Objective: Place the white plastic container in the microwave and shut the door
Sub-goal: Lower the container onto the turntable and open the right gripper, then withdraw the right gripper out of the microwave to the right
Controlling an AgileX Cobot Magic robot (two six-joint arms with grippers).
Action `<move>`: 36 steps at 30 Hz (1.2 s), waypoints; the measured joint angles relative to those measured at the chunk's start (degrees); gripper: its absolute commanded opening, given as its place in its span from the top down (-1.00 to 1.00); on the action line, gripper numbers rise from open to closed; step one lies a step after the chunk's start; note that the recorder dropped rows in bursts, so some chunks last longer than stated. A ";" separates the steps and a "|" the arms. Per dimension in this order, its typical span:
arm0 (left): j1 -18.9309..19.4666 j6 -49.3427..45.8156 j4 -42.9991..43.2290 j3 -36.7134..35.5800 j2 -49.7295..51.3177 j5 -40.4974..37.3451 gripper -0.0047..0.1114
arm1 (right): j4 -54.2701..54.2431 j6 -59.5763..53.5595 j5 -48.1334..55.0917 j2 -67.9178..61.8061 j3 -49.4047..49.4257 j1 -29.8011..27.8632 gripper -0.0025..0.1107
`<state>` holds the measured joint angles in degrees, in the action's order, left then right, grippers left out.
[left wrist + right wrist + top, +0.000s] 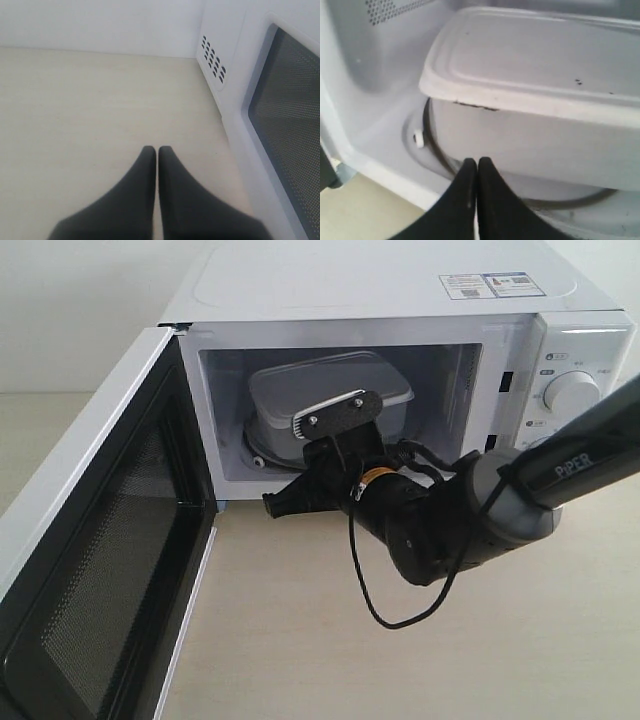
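Exterior view: white plastic container (290, 390) inside the microwave (350, 280), door (90, 570) open.
Both clenched and empty: right gripper (477, 162) at the cavity mouth, left gripper (157, 150) near the door.

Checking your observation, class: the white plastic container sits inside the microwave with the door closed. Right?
No. The exterior view shows the door wide open; the white plastic container does sit inside the microwave.
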<state>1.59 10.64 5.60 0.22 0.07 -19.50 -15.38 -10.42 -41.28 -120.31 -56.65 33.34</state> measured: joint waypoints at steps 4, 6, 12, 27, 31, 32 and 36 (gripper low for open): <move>0.00 0.00 0.00 0.00 0.00 0.00 0.85 | 0.23 0.00 5.00 3.45 0.54 0.00 0.96; 0.00 0.00 0.00 0.00 0.00 0.00 0.85 | 0.23 0.00 5.97 5.34 1.92 0.00 0.96; 0.00 0.00 0.00 0.00 0.00 0.00 0.85 | 0.23 0.00 7.34 9.27 7.85 0.13 0.96; 0.00 0.00 0.00 0.00 0.00 0.00 0.85 | 0.23 0.00 39.63 26.95 11.55 0.34 0.96; 0.00 0.00 0.00 0.00 0.00 0.00 0.85 | 0.23 0.00 48.50 31.16 11.59 0.34 0.96; 0.00 0.00 0.00 0.00 0.00 0.00 0.85 | 0.23 0.16 50.59 32.13 11.59 0.34 0.96; 0.00 0.00 0.00 0.00 0.00 0.00 0.85 | 0.23 1.93 62.76 40.10 10.68 0.34 0.96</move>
<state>1.59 10.64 5.60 0.22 0.07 -19.50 -15.15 -8.49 21.48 -80.21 -45.96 33.68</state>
